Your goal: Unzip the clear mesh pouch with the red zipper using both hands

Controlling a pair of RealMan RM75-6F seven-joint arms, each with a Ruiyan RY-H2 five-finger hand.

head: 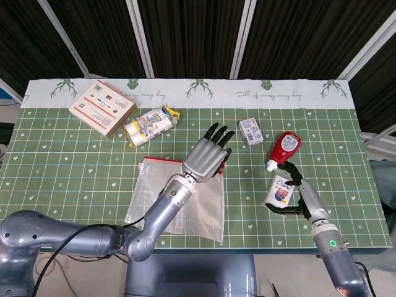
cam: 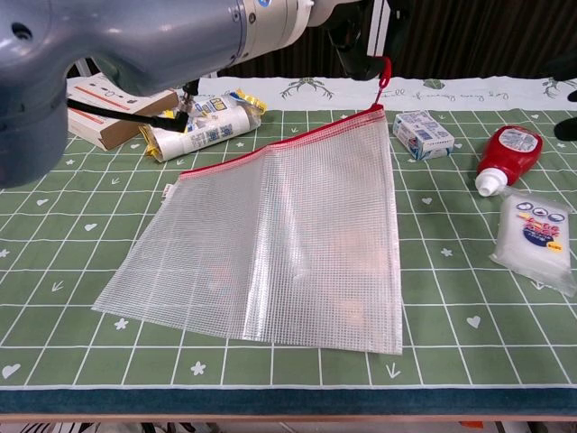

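The clear mesh pouch (cam: 279, 244) lies on the green checked cloth with its red zipper (cam: 270, 144) along the far edge. Its right zipper corner is raised off the table. My left hand (head: 207, 158) hovers over that corner, and its dark fingers (cam: 353, 36) pinch the red zipper pull (cam: 385, 72) in the chest view. In the head view the pouch (head: 148, 189) is partly hidden under my left forearm. My right hand (head: 296, 185) is open with its fingers spread, high above the table and right of the pouch, not touching it.
A brown box (head: 102, 108) and a snack roll (head: 148, 124) lie at the back left. A small white box (head: 249, 131), a red bottle (head: 284, 148) and a white packet (head: 278, 193) sit to the right of the pouch.
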